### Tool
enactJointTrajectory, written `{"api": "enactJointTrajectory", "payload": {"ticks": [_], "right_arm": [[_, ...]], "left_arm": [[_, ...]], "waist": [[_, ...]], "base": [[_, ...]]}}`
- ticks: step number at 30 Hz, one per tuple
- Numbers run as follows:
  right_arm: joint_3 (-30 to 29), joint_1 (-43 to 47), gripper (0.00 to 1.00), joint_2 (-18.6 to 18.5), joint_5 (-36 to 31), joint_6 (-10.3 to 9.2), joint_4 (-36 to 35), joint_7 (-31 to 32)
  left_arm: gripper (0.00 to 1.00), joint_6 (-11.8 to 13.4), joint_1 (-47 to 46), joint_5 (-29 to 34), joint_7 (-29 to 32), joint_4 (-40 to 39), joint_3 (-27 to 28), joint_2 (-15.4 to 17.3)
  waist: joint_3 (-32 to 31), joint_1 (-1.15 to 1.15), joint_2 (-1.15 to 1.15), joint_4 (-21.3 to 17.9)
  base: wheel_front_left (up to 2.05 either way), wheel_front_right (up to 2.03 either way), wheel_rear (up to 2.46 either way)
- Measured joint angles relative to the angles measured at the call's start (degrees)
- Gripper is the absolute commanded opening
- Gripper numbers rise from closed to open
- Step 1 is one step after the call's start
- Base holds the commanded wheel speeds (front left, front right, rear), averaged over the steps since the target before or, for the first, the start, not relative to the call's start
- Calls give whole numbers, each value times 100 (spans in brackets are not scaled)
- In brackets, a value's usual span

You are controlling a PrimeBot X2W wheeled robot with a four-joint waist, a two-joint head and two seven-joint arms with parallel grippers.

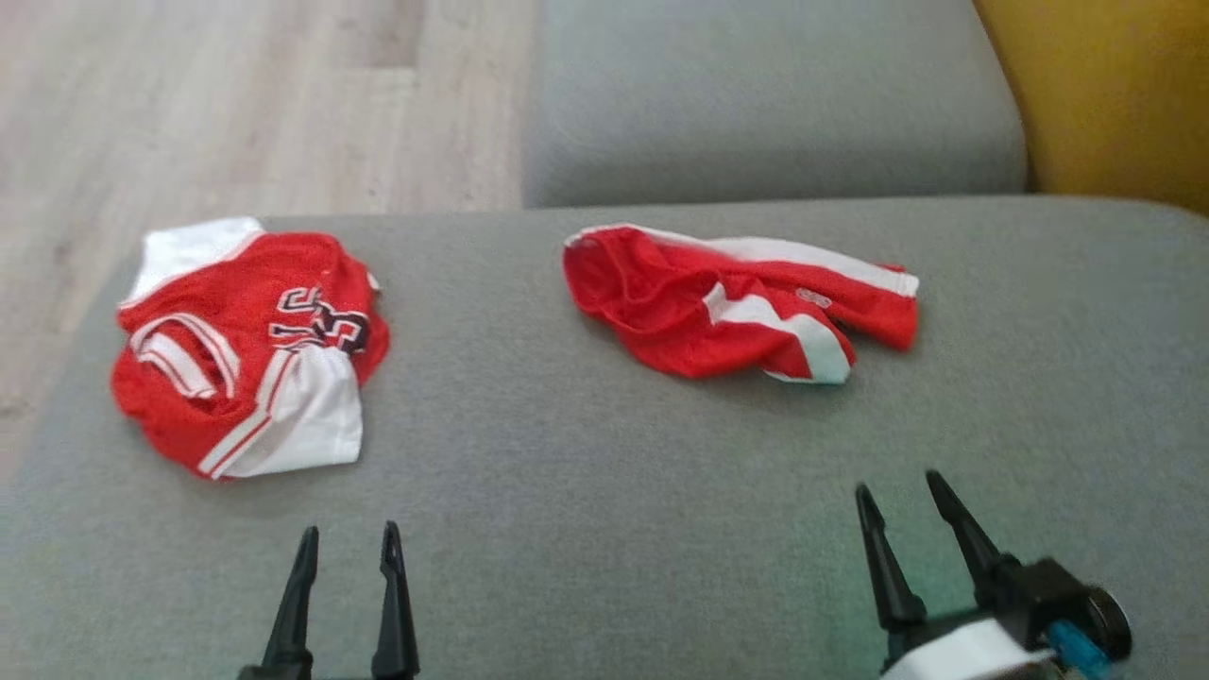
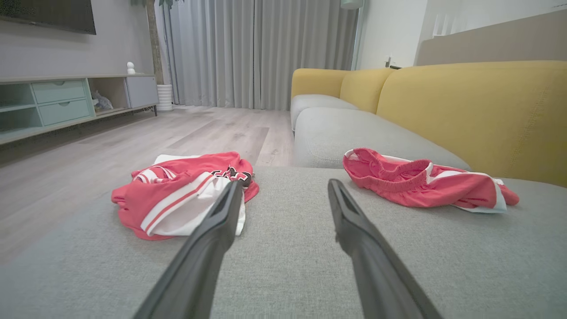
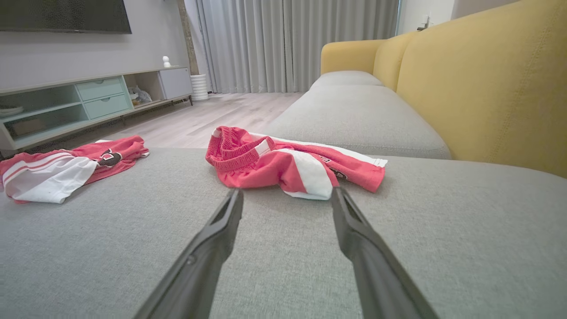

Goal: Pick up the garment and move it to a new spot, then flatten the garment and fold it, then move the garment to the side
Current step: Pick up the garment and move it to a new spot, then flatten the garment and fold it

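Two red garments with white trim lie on a grey sofa seat, well apart from each other. The jersey sits in a rumpled bundle at the left end of the seat, close to the edge that borders the pale wooden floor. A white panel with red stripes is turned towards the near side, and part of a dark number shows on top. The shorts lie farther back and to the right of the middle, loosely crumpled, with the gathered waistband at the left and the white-striped legs running right. The left hand hovers over bare cushion on the near side of the jersey, slightly to its right, with its two dark fingers spread wide and nothing between them. The right hand is at the near right, also spread wide and empty, its fingers pointing towards the shorts without touching them. Beyond the seat is a second grey cushion, and a yellow backrest rises at the far right.
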Motion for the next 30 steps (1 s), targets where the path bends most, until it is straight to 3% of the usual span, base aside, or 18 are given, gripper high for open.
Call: {"api": "enactJointTrajectory", "payload": {"ticks": [8, 30], "right_arm": [[-304, 409, 100, 16, 88, 0, 80, 0], [-270, 418, 100, 18, 253, 0, 47, 1]], "left_arm": [[100, -226, 57, 293, -1, 57, -31, -5], [100, -234, -137, 303, -1, 370, -41, -13]], "waist": [[-292, 0, 0, 301], [-64, 2, 0, -74]], "base": [[0, 0, 0], [0, 0, 0]]}}
